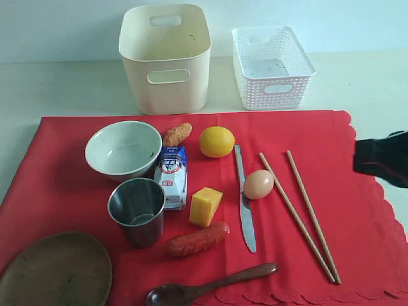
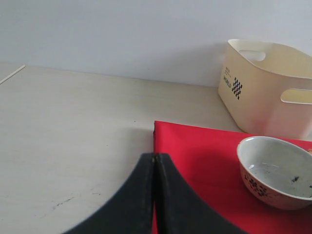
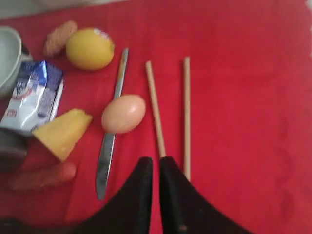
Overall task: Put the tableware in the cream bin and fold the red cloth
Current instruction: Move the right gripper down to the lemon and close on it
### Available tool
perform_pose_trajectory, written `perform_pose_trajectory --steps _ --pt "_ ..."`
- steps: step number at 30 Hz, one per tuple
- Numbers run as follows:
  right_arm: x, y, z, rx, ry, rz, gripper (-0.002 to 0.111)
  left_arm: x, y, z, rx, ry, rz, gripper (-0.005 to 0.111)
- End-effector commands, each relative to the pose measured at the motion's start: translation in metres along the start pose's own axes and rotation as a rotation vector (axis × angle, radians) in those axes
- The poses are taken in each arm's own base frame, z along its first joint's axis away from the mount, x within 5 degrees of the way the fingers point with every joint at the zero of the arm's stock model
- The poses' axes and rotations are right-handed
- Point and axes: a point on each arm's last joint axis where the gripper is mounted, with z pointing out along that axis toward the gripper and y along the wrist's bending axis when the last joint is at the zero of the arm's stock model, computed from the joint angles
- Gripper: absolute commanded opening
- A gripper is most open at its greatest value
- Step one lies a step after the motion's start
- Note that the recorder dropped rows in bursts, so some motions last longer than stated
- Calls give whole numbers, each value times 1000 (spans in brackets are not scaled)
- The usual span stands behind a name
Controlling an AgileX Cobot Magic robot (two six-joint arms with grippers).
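The left gripper (image 2: 154,157) is clenched on nothing, its two dark fingers pressed flat together above the line where the red cloth (image 1: 357,229) meets the pale table (image 1: 64,89). How high it hangs cannot be told. The right gripper (image 3: 154,161) is drawn almost closed and empty, with only a sliver of cloth showing between its fingers. It sits to the right of the two wooden chopsticks (image 1: 297,218); in the exterior view it is only a dark blur cut off by the right edge.

The cloth lies spread flat. All the tableware rests on it:
- The pale bowl (image 1: 121,150) is at the back left.
- The steel cup (image 1: 136,210) stands upright in front of the bowl.
- The brown wooden plate (image 1: 54,271) is cropped by the lower left corner.
- The dark wooden spoon (image 1: 210,287) has its bowl clipped by the bottom edge.
- The steel knife (image 1: 244,201) lies beside the egg (image 1: 258,183) (whether they touch is hard to say).

The milk carton (image 1: 172,175), lemon (image 1: 217,141), cheese (image 1: 205,206) and two sausages (image 1: 197,239) sit among them. One sausage is partly hidden behind the carton.

The cream bin (image 1: 166,89) stands on the table just beyond the cloth, next to the white lattice basket (image 1: 273,89). In the left wrist view the bin's far end runs out of frame.
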Motion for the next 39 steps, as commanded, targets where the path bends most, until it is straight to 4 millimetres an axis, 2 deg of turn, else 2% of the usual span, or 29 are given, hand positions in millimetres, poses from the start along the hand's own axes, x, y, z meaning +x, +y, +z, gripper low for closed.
perform_pose_trajectory --steps 1,8,14,21,26,33,39 --pt "-7 13 28 -48 129 -79 25 -1 0 0 -3 -11 6 3" --pt "-17 44 70 -128 265 -346 52 -1 0 0 -3 -11 6 3" --pt "-45 61 106 -131 282 -430 73 -1 0 0 -3 -11 6 3" --pt "-85 68 145 -80 241 -572 75 -1 0 0 -3 -11 6 3" --pt "-103 72 174 -84 232 -644 75 -1 0 0 -3 -11 6 3" --pt "-112 76 209 -126 268 -649 75 -1 0 0 -3 -11 6 3" --pt "-105 79 235 -232 313 -658 75 -1 0 0 -3 -11 6 3"
